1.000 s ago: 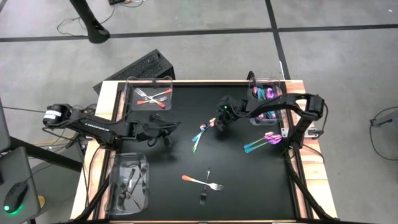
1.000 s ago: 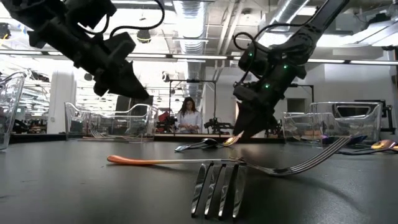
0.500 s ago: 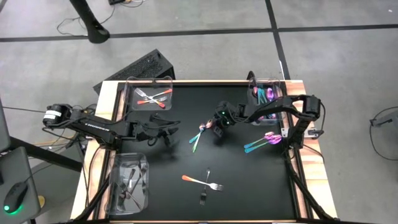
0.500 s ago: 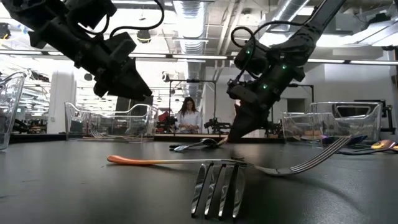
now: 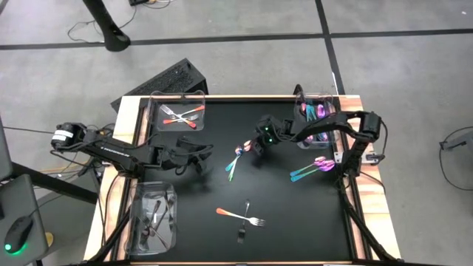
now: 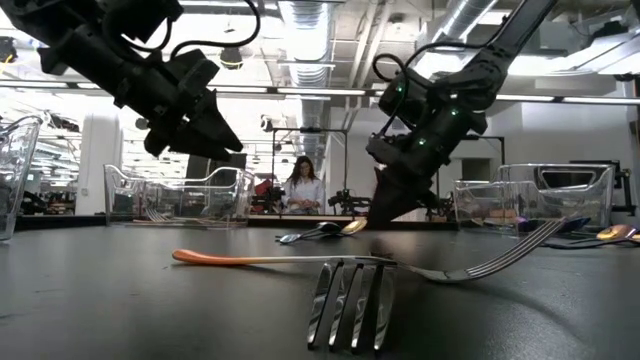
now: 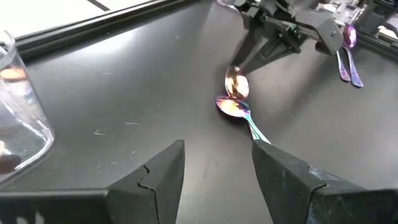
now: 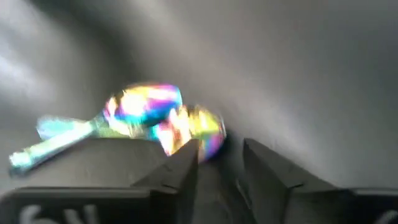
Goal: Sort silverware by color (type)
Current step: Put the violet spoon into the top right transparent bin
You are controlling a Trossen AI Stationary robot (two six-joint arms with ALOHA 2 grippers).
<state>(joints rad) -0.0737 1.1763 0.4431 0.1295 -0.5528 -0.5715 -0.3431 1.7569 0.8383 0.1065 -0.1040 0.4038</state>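
**Right claw hovers low, spoons beneath**

The right gripper (image 5: 253, 147), fingers narrowly parted and empty, has shifted slightly sideways; the 2 iridescent purple-teal spoons (image 7: 235, 99) lie just beneath its tips, ungrasped. The left gripper (image 5: 198, 157) has opened partway, idle.

Both arms were matte black, built of slim jointed links with black cables looped alongside. The left arm (image 5: 118, 151) carried white lettering and a round pale cap at its base. The right arm (image 5: 336, 127) showed small green lights near its wrist.
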